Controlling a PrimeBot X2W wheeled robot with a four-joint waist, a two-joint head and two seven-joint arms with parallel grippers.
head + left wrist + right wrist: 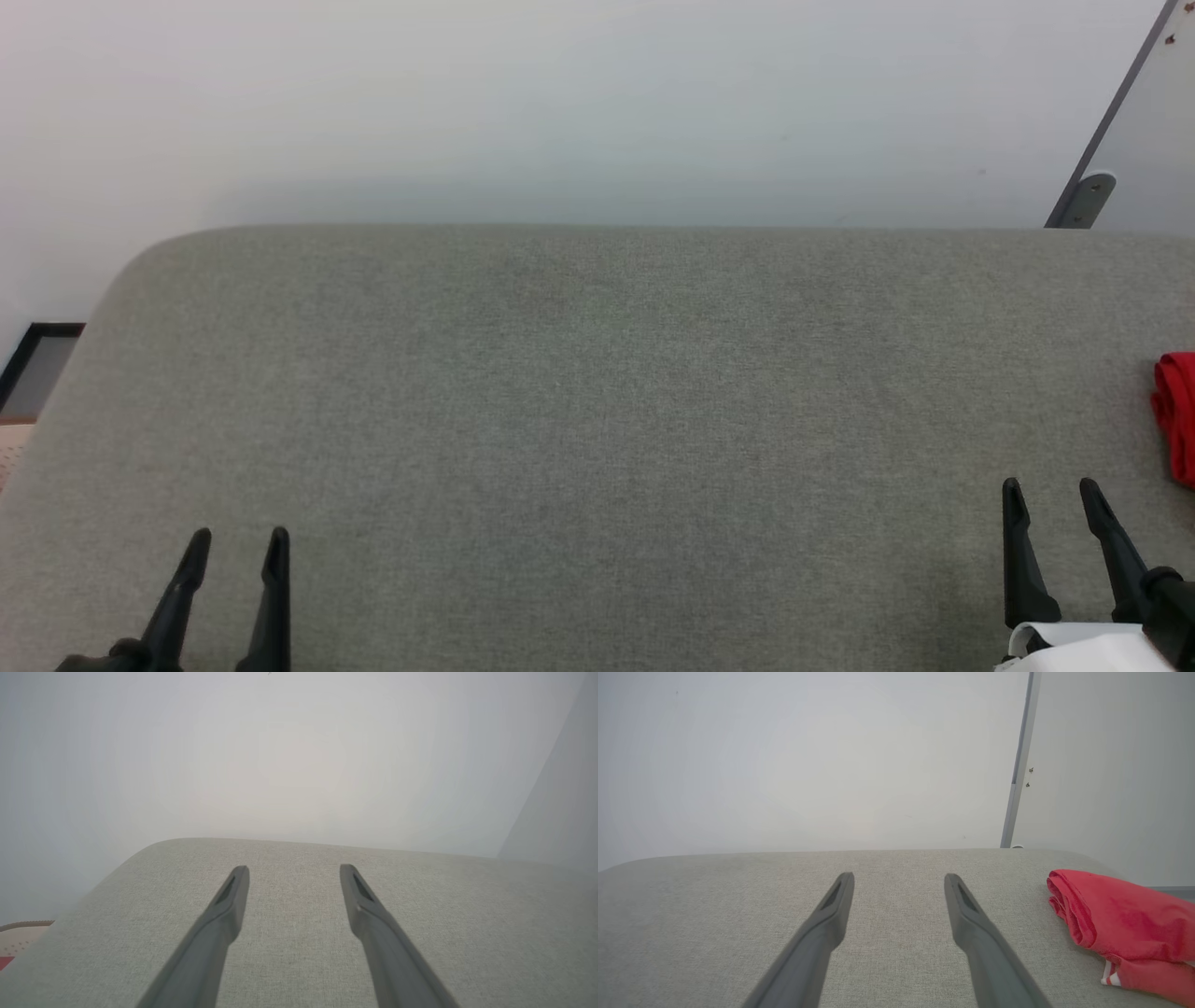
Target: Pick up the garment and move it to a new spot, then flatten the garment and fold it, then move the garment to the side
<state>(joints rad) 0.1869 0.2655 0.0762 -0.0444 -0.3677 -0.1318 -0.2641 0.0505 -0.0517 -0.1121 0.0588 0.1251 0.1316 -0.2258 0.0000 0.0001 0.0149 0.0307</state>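
1. Far left of my left pincer (240, 537), past the rounded corner of the grey fabric pad (597, 420): a dark frame (37, 359), low down by the white wall (560, 103).
2. Left pincer: low on the left in head view, fingers pointing toward the wall. Jaws are spread wide and hold nothing. Left wrist view has only pad weave between the fingers. The tips don't touch the pad.
3. Between my two pincers: plain grey pad, with the wall beyond its far edge.
4. Right pincer (1050, 490): low on the right, same pose. Jaws are spread wide, with nothing gripped.
5. Garment (1125, 917): on the pad to the right of my right pincer, near it but clear of the fingers. It's a bright red, bunched, folded heap. A white band (1110, 977) with thin red stripes shows at its near corner. Head view's right edge cuts it off.
6. Beyond and right of the right pincer: a grey bar (1020, 765) running up the wall from behind the pad's far edge.
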